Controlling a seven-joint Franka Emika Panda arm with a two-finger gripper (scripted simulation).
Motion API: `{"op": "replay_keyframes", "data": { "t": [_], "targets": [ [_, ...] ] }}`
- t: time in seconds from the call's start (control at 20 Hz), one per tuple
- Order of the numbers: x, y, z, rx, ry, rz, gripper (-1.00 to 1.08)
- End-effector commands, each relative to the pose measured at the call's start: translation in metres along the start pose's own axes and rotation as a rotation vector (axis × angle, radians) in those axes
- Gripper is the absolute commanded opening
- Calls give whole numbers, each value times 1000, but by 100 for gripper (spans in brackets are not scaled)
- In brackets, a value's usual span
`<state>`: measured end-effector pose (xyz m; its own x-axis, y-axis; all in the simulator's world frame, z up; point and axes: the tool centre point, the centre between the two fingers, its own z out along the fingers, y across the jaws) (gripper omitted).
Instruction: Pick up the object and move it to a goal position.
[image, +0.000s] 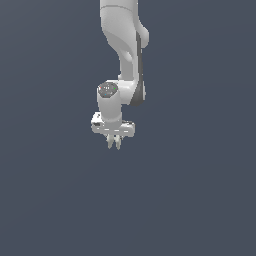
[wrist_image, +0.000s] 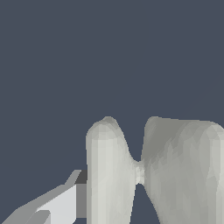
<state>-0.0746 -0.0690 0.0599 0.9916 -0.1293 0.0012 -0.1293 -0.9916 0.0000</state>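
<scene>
My gripper (image: 114, 144) hangs from the white arm (image: 122, 40) and points straight down in the middle of the exterior view. The two pale lobes of the object stand close together between its fingers. In the wrist view the object (wrist_image: 130, 127) fills much of the lower part of the picture, its two lobes are joined by a thin neck, and one gripper finger shows at its left. The object to pick up shows in both views, held in the gripper. No goal marker shows.
A plain dark grey-blue background (image: 200, 190) lies all around the arm in both views. A small white and grey angular shape (wrist_image: 61, 203) sits beside the object at the edge of the wrist view; it is one of my gripper's fingers.
</scene>
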Motion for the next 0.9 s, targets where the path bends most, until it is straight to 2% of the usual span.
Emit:
{"op": "replay_keyframes", "data": {
  "t": [0.0,0.45,0.85],
  "targets": [
    [0,0,1,0,-1,0,-100],
    [-2,-12,-7,0,0,0,-100],
    [-9,-63,-38,-1,0,0,-100]
  ]
}}
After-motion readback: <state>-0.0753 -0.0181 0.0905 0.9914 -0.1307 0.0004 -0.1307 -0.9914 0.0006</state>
